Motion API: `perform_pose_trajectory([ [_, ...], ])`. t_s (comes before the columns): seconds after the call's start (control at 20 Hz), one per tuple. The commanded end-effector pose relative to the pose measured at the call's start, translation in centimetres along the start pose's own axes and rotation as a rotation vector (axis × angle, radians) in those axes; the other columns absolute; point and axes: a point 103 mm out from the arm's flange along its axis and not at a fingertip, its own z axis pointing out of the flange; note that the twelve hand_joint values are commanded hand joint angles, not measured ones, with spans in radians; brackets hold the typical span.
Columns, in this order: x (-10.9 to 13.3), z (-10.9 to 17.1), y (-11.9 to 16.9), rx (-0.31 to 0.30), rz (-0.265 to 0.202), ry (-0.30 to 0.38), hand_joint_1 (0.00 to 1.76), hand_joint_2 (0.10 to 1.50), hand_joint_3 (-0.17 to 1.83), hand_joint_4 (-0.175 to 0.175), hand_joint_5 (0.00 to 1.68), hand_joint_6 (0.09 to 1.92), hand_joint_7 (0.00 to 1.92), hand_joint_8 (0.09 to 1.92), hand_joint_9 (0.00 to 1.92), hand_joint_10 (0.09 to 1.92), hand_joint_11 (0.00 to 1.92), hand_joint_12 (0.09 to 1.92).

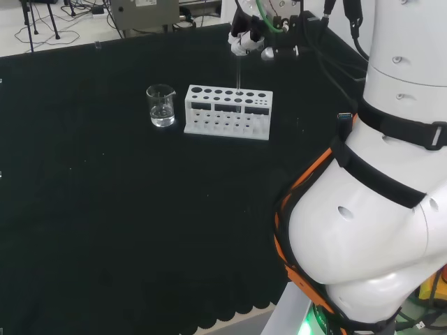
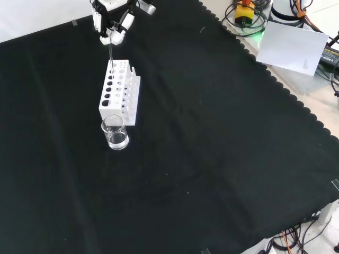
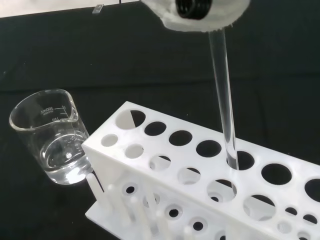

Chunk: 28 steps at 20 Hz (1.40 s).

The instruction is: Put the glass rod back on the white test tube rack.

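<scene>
A clear glass rod (image 3: 223, 95) hangs nearly upright from the hand (image 3: 200, 15), whose fingers are curled round its top. Its lower end is through one of the large holes in the back row of the white test tube rack (image 3: 150, 160). In the head view the hand (image 1: 246, 40) is above the rack (image 1: 228, 112), with the rod (image 1: 238, 78) reaching down through the rack's top plate. The front view has the hand (image 2: 110, 27) at the top, the rod (image 2: 110, 53) below it and the rack (image 2: 119, 91) beneath.
A small glass beaker (image 1: 160, 106) with a little clear liquid stands just left of the rack in the head view; in the front view the beaker (image 2: 115, 132) is in front of it. Black cloth (image 1: 105, 209) covers the bench all round.
</scene>
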Motion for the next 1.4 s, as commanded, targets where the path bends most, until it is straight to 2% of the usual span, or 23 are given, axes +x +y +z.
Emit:
perform_pose_trajectory([
  [0.05, 0.0, 0.8, 0.1, 0.029, -0.004, -0.022, 1.30, 1.05, 0.00, -0.175, 1.19, 0.32, 1.14, 1.07, 1.72, 0.72, 1.34, 0.82],
  [0.4, 0.2, 0.7, 0.3, 0.025, -0.010, -0.005, 1.30, 1.05, 0.00, -0.175, 1.19, 0.32, 1.14, 1.07, 1.72, 0.72, 1.33, 0.82],
  [1.15, 0.4, 1.4, 1.1, 0.066, -0.006, 0.005, 1.30, 1.05, 0.00, -0.175, 1.19, 0.33, 1.14, 1.06, 1.73, 0.73, 1.33, 0.82],
  [1.4, 0.0, 1.5, 1.7, 0.122, 0.003, 0.036, 1.30, 1.04, 0.00, -0.175, 1.18, 0.36, 1.18, 1.01, 1.75, 0.73, 1.34, 0.82],
])
